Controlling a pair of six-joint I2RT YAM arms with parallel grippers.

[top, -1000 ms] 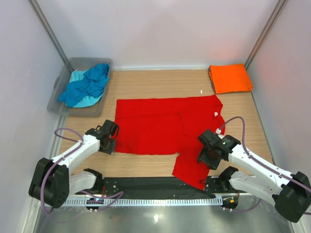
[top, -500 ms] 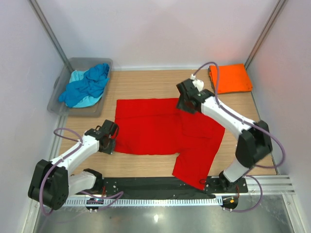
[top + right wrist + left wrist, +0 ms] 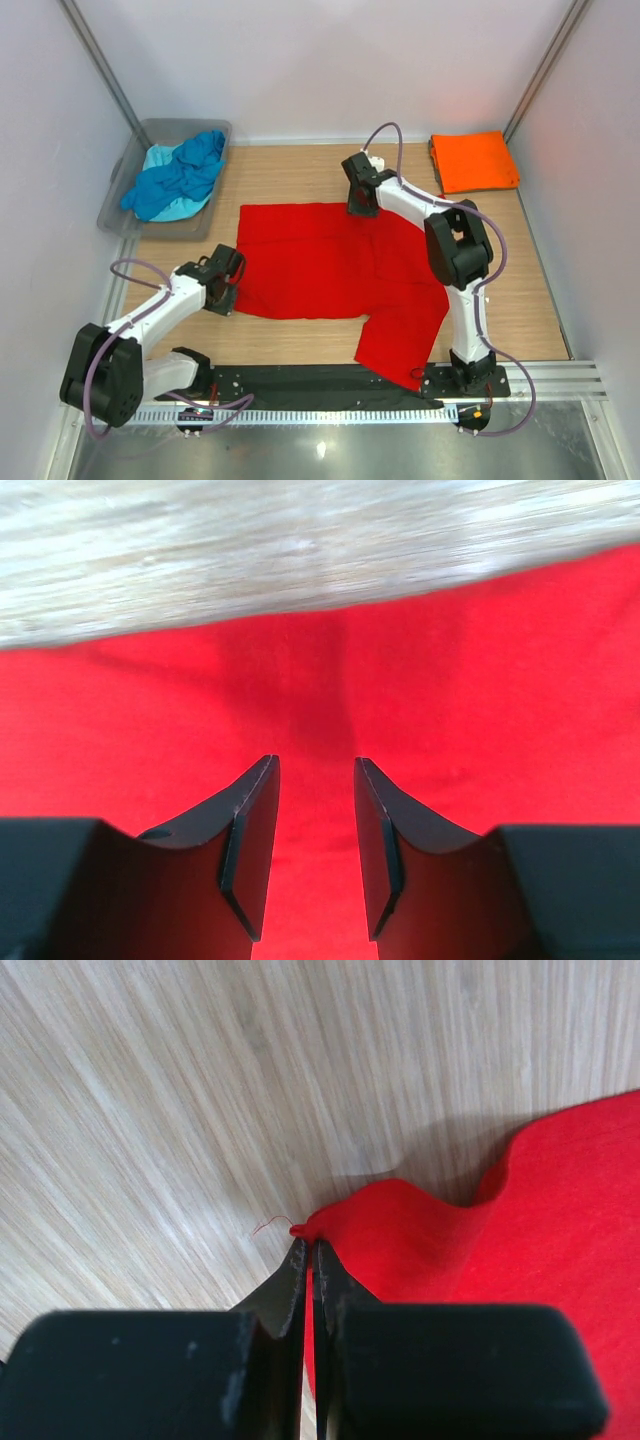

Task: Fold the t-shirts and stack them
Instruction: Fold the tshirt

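Observation:
A bright red t-shirt (image 3: 330, 265) lies spread and partly folded in the middle of the table. My left gripper (image 3: 228, 290) is shut on its near left corner (image 3: 340, 1222), pinching the cloth edge between the jaws (image 3: 308, 1250). My right gripper (image 3: 360, 205) is open and empty over the shirt's far edge, the red cloth (image 3: 320, 710) showing between its jaws. An orange t-shirt (image 3: 473, 160) lies folded at the far right. Blue and pale turquoise shirts (image 3: 178, 178) are bundled in the tub.
A grey translucent plastic tub (image 3: 128, 165) stands at the far left against the wall. White walls close in the table on three sides. A black mat and rail (image 3: 300, 385) run along the near edge.
My right arm swung from the shirt's near right sleeve up across the shirt to its far edge. My left gripper stayed at the near left corner.

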